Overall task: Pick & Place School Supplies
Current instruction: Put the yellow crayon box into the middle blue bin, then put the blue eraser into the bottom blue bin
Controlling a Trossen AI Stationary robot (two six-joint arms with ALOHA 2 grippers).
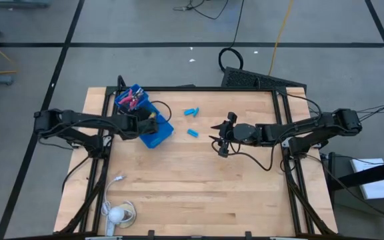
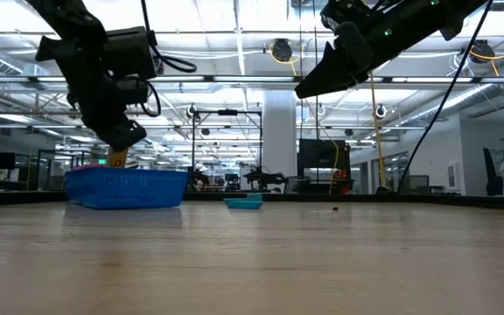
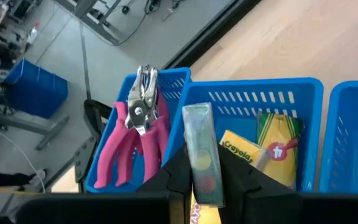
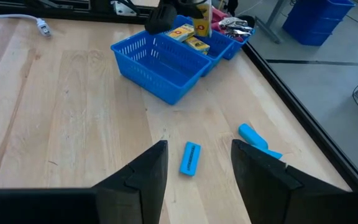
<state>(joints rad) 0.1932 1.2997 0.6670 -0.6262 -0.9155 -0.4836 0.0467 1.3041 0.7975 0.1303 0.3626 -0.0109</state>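
A blue compartment tray (image 1: 160, 137) stands at the table's far left. Its end compartment holds a pink-handled tool (image 3: 132, 140), and its middle one holds yellow crayon boxes (image 3: 244, 150). My left gripper (image 3: 202, 165) hangs over the tray, shut on a yellow-orange crayon box (image 4: 201, 15). Three light-blue pieces (image 1: 191, 111) (image 1: 193, 133) lie flat on the wood at mid-table. My right gripper (image 4: 199, 144) hovers open above the table to the right of them, touching nothing. One blue piece (image 4: 190, 158) lies ahead of its fingers. My left gripper pinches the crayon box between its two fingers, one on each broad face (image 3: 197, 180). A narrow edge of the box faces the wrist camera. The fingers slant down from the table's left. The box stands upright, lifted, with its lower end (image 2: 116, 158) at the tray's rim.
A white cable and a round white object (image 1: 115, 213) lie near the table's front left corner. The tray's third compartment (image 4: 160, 68) holds nothing. Bare wood spreads across the middle and the near half of the table (image 1: 199, 193).
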